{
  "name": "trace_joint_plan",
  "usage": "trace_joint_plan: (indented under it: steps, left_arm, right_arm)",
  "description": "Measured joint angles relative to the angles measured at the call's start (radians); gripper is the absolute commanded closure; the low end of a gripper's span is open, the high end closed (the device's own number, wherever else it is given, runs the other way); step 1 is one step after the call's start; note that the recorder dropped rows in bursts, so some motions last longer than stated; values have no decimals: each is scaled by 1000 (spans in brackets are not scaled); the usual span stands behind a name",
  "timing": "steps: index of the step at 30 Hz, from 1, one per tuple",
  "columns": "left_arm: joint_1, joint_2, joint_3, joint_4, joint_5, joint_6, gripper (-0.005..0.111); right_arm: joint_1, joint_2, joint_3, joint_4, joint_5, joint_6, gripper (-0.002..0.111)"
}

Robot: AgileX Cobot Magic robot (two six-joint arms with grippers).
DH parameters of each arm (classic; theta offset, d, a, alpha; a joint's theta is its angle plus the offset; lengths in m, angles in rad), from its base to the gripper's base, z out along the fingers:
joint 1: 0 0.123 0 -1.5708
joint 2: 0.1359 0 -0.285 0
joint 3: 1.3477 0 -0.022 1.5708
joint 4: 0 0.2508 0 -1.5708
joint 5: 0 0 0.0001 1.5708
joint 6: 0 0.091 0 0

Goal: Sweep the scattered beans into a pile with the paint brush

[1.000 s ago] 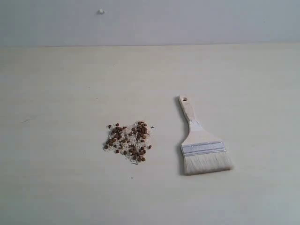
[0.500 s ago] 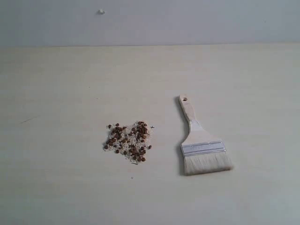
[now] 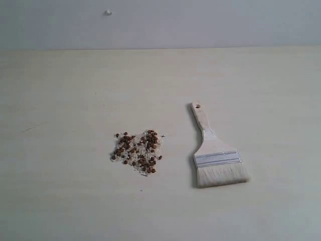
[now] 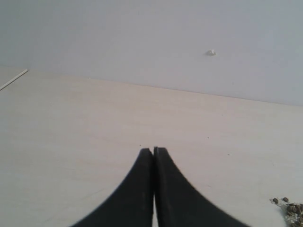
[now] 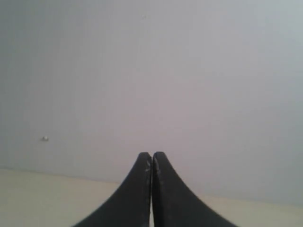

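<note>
The reddish-brown beans [image 3: 136,151] lie in a loose patch mixed with whitish grains near the middle of the pale table [image 3: 65,100]. To their right lies the paint brush [image 3: 213,150], flat on the table, cream bristles toward the front and the handle's hole end toward the back. Neither arm shows in the exterior view. In the left wrist view my left gripper [image 4: 153,149] is shut with nothing in it, above bare table, and a few beans [image 4: 289,206] show at the frame's edge. My right gripper [image 5: 151,153] is shut and empty, facing the wall.
A grey wall [image 3: 200,22] rises behind the table, with a small white nub [image 3: 108,12] on it. The table's surface stretches bare around the beans and brush.
</note>
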Motion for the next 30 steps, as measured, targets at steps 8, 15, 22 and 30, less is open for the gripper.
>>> trace_joint_plan:
  steps: [8, 15, 22, 30]
  left_arm:
    - [0, 0, 0, 0, 0, 0, 107]
    - [0, 0, 0, 0, 0, 0, 107]
    - [0, 0, 0, 0, 0, 0, 107]
    - [0, 0, 0, 0, 0, 0, 107]
  right_arm:
    - [0, 0, 9, -560, 90, 619, 108]
    - [0, 0, 156, -583, 19, 619, 108]
    - [0, 0, 230, -572, 15, 619, 108]
    - [0, 0, 230, -572, 35, 619, 108]
